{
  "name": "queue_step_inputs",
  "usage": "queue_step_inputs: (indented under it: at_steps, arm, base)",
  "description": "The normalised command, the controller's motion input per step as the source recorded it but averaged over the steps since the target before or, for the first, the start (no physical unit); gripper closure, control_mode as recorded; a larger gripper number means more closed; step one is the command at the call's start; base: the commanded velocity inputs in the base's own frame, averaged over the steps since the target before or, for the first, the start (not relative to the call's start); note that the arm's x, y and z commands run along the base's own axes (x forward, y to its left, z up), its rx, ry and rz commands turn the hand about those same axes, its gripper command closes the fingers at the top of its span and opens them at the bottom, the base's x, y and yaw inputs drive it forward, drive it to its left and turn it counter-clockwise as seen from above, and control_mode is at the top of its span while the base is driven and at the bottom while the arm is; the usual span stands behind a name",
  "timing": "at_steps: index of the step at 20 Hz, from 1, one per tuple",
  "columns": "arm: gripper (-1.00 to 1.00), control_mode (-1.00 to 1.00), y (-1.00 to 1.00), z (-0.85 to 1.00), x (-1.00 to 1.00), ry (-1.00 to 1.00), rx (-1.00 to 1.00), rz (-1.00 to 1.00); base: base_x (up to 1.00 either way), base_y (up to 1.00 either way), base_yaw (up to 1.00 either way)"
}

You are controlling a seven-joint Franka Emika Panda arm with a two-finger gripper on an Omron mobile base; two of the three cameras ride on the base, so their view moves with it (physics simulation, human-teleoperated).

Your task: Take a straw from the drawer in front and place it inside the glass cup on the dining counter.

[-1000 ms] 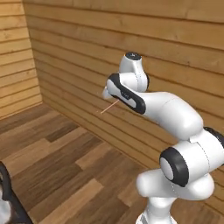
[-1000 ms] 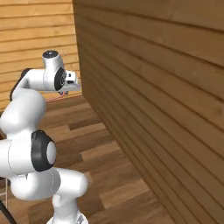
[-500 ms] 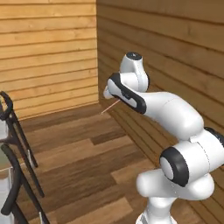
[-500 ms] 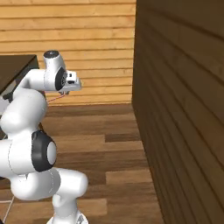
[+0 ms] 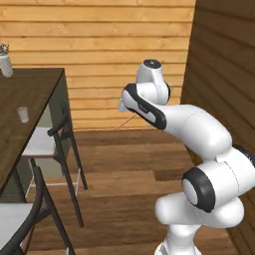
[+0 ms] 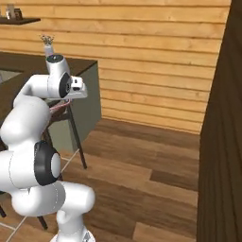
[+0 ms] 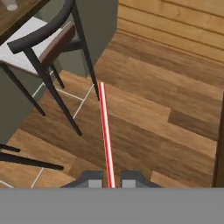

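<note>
The fingers [image 7: 109, 180] are clamped together on one end of the straw [image 7: 105, 131], so that its whole length runs out ahead of the hand over the wood floor [image 7: 166, 109], free end leading, as it would need to for dropping into a cup. In the left base view the straw [image 5: 125, 121] shows as a thin pink line slanting down from the hand, which is held high and clear of the furniture, a sensible carrying pose while the robot is well apart from its goal.

The glass cup [image 5: 22, 114] stands on the dining table [image 5: 30, 94], apparently near its long edge above the chairs, though it is small there. A white vase [image 5: 5, 63] sits toward the far corner.

Count: one straw, one glass cup, one vase, at least two dark-framed chairs [image 5: 57, 142].
</note>
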Motion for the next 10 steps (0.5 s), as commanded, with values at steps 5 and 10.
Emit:
queue_step_inputs:
  at_steps: [5,10]
  arm:
    - [1.0,1.0,0.0,0.0,0.0,0.0,0.0,0.0]
    - [1.0,1.0,0.0,0.0,0.0,0.0,0.0,0.0]
  base:
    - [0.8,-0.49,0.58]
    - [0.72,-0.55,0.57]
